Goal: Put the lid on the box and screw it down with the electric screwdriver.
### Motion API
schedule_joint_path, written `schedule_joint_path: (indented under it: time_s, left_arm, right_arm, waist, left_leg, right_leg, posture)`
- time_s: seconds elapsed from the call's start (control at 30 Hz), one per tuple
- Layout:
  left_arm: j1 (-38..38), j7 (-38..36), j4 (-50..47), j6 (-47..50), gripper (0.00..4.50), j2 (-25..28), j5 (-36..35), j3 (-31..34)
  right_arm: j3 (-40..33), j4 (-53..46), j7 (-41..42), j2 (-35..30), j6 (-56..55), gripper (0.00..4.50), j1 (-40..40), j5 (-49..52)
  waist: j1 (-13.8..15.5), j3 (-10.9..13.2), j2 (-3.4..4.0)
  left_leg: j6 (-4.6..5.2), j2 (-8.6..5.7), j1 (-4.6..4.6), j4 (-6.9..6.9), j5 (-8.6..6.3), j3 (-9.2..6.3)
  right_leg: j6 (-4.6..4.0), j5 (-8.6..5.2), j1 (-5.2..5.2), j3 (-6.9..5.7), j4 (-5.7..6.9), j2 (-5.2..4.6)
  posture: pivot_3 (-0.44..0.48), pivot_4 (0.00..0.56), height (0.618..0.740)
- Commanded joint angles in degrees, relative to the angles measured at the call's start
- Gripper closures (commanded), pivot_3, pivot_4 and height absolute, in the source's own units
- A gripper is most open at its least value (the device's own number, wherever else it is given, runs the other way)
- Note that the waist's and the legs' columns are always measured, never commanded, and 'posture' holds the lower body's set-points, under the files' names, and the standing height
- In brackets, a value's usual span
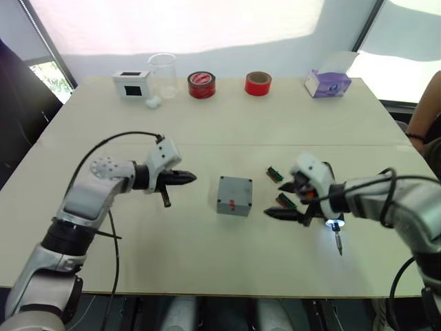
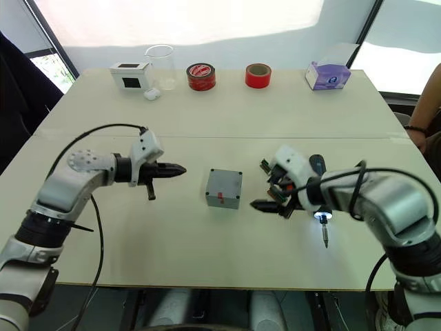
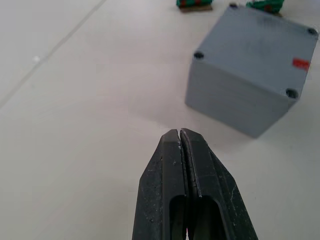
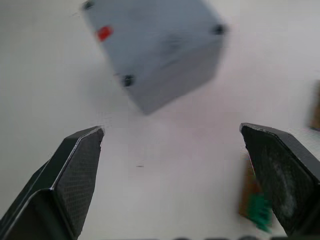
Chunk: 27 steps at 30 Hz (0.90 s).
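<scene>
Silver-grey arms, black pincers

Both arms wear silver-grey shells with black joints and white wrist housings; loose black cables loop along each. The left pincer [image 1: 187, 178] and right pincer [image 1: 282, 201] have tapered black fingers with textured pads.

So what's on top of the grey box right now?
The lid sits on the box, with dark corner holes and a small red mark showing. Whether screws are in can't be told. Nothing else rests on it, and the inside is covered.
</scene>
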Motion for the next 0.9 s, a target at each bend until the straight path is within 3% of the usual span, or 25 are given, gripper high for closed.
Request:
schedule_joint_path:
  time_s: [0.03, 0.3, 0.57, 0.67, 0.9]
  left_arm:
    - [-0.4, 2.0, -0.9, -0.4, 4.50, -1.8, 2.7, -2.2]
    - [-1.3, 1.7, -0.4, -0.8, 4.50, -5.3, 4.2, -4.6]
    - [-8.4, 1.3, 10.0, -5.5, 4.50, -10.8, 8.5, -7.4]
    - [-8.4, 0.4, 10.5, -5.6, 4.50, -9.9, 9.2, -7.0]
    - [-3.7, -3.5, 3.1, -3.1, 4.50, -2.0, 9.0, -5.5]
  right_arm:
    - [5.3, 0.2, 0.1, 2.1, -5.7, 0.02, -0.7, -5.7]
    - [9.4, 3.5, 1.2, 5.7, -6.9, 0.02, -2.2, -9.9]
    - [4.5, -0.9, 2.2, 10.1, -0.1, 0.02, -2.0, -2.0]
    - [1.7, -1.2, 0.8, 11.3, 1.7, 0.02, -1.7, -0.3]
    - [4.0, -0.2, 5.6, 0.6, -6.8, 0.02, -0.6, -7.9]
  waist:
    - [-0.1, 0.0, -0.02]
    - [-0.1, 0.0, -0.02]
    - [0.0, 0.0, -0.03]
    - [-0.2, 0.0, -0.03]
    - [-0.2, 0.0, -0.02]
  left_leg:
    - [0.00, 0.00, 0.00, 0.01, 0.00, 0.00]
    - [-0.01, 0.01, 0.01, 0.01, 0.01, -0.01]
    - [-0.01, -0.01, 0.00, 0.03, 0.01, -0.04]
    - [0.01, -0.01, 0.00, 0.03, -0.01, -0.04]
    - [0.00, 0.00, 0.00, 0.02, 0.00, -0.03]
  right_leg:
    - [0.01, 0.01, 0.00, 0.00, 0.00, 0.01]
    - [0.01, 0.01, -0.03, 0.00, 0.03, 0.03]
    - [0.02, 0.01, 0.01, -0.04, 0.03, 0.03]
    - [0.02, 0.01, -0.03, -0.02, 0.03, 0.04]
    - [0.01, 0.01, -0.05, -0.01, 0.05, 0.04]
  posture:
    - [0.000, 0.150, 0.740]
    - [0.000, 0.150, 0.740]
    - [0.000, 0.150, 0.740]
    - [0.000, 0.150, 0.740]
    - [0.000, 0.150, 0.740]
